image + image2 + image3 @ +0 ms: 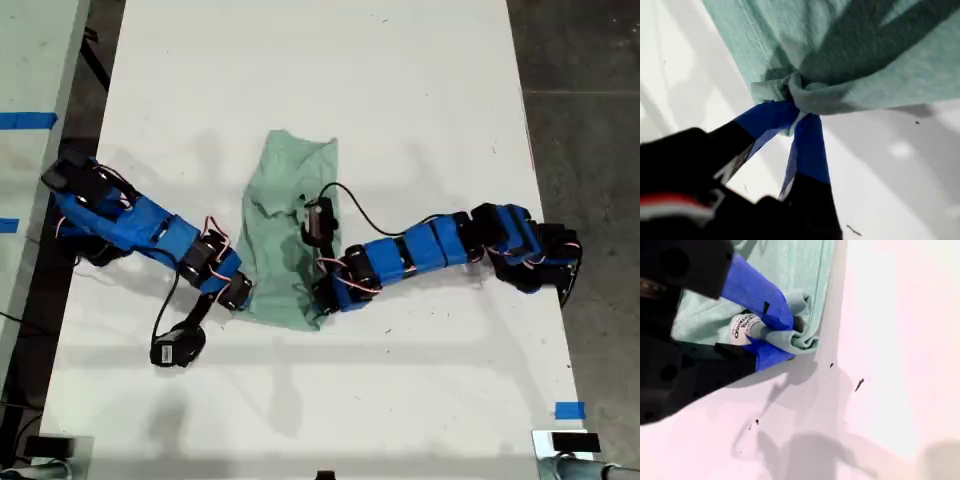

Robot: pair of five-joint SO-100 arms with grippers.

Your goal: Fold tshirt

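Your tshirt point(288, 235) lies as a narrow folded strip on the white worktop point(400, 90), stretched away from both pincers, which hold its near corners. Your first pincer point(799, 116) is clamped on a small bunched pinch of hem; your second pincer point(785, 335) is clamped on the other corner, right by the white tag point(742, 329). Watch it: the first bite looks thin, so a quick lift could let it slip. Pull unevenly and the strip skews or rumples.
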